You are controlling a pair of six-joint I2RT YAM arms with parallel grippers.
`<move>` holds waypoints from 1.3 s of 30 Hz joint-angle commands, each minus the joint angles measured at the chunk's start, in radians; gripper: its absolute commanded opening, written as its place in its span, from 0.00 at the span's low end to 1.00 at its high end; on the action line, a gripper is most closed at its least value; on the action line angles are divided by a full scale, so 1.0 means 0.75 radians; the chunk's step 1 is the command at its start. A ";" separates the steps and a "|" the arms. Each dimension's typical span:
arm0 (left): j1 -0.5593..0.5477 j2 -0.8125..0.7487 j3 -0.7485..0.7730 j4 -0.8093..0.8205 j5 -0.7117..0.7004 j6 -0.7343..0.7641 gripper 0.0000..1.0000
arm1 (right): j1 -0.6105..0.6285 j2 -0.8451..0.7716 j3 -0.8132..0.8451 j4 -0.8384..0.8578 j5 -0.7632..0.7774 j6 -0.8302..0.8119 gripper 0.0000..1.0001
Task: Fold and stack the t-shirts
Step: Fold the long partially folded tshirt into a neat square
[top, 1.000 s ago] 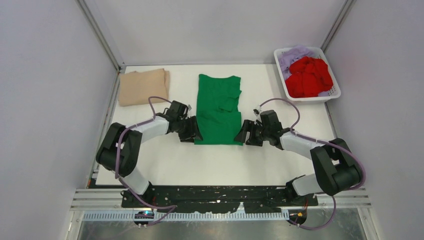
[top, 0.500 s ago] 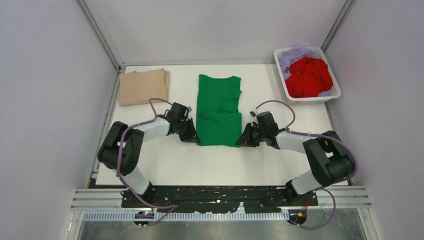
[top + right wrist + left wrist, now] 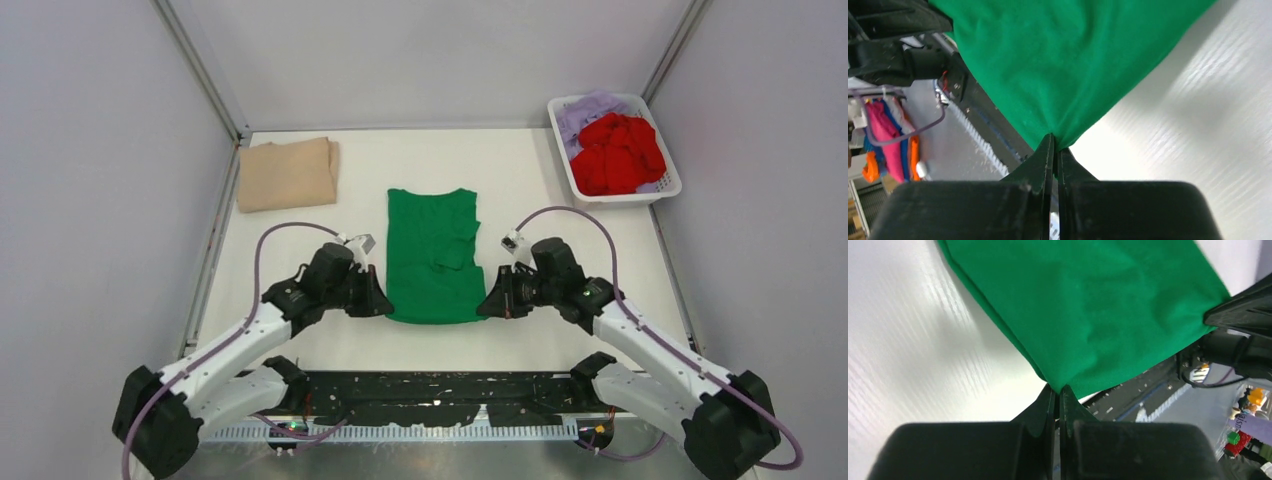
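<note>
Black-jointed white arms (image 3: 228,351) with purple cables (image 3: 292,226)

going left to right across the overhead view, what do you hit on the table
tan t-shirt → left hand → green t-shirt → right hand → white basket

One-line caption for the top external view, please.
Left claw and right claw pinch the near corners of the green t-shirt; the tan t-shirt lies folded at far left.

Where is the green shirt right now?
The green t-shirt lies mid-table in the top view, its near corners pinched by the left gripper and the right gripper.
</note>
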 commanded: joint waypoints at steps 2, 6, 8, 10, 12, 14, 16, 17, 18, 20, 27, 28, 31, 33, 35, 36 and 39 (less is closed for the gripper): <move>-0.025 -0.301 0.001 -0.189 -0.082 -0.028 0.00 | 0.016 -0.214 0.076 -0.153 -0.131 -0.020 0.05; -0.024 -0.380 0.041 -0.219 -0.227 -0.031 0.00 | 0.003 -0.222 0.141 -0.122 -0.119 -0.031 0.05; -0.022 -0.358 0.093 -0.243 -0.323 -0.025 0.00 | -0.017 -0.197 0.164 -0.067 -0.122 -0.023 0.05; -0.017 -0.320 0.170 -0.248 -0.401 -0.017 0.00 | -0.050 -0.160 0.181 0.007 -0.157 0.001 0.05; -0.006 -0.273 0.227 -0.225 -0.440 -0.001 0.00 | -0.090 -0.112 0.196 0.092 -0.211 0.027 0.05; 0.014 -0.208 0.281 -0.200 -0.460 0.014 0.00 | -0.129 -0.052 0.210 0.184 -0.275 0.061 0.05; 0.050 -0.134 0.337 -0.194 -0.456 0.022 0.00 | -0.167 0.012 0.220 0.264 -0.320 0.094 0.05; 0.071 -0.098 0.360 -0.188 -0.444 0.029 0.00 | -0.180 0.055 0.229 0.286 -0.335 0.099 0.05; 0.105 -0.060 0.387 -0.183 -0.424 0.031 0.00 | -0.206 0.095 0.236 0.321 -0.339 0.105 0.05; 0.160 0.014 0.435 -0.165 -0.377 0.040 0.00 | -0.244 0.153 0.253 0.361 -0.349 0.108 0.05; 0.275 0.266 0.587 -0.089 -0.229 0.060 0.00 | -0.364 0.338 0.286 0.526 -0.386 0.143 0.05; 0.282 0.301 0.615 -0.087 -0.219 0.073 0.00 | -0.370 0.376 0.297 0.541 -0.390 0.150 0.05; 0.289 0.402 0.706 -0.081 -0.208 0.117 0.00 | -0.397 0.458 0.345 0.540 -0.403 0.135 0.05; 0.302 0.465 0.750 -0.083 -0.207 0.126 0.00 | -0.413 0.517 0.373 0.545 -0.406 0.127 0.05; 0.320 0.524 0.789 -0.086 -0.201 0.127 0.00 | -0.428 0.591 0.390 0.577 -0.413 0.139 0.05; 0.330 0.548 0.807 -0.081 -0.198 0.130 0.00 | -0.433 0.607 0.397 0.592 -0.423 0.145 0.05; 0.354 0.637 0.856 -0.057 -0.168 0.133 0.00 | -0.456 0.700 0.415 0.674 -0.452 0.191 0.05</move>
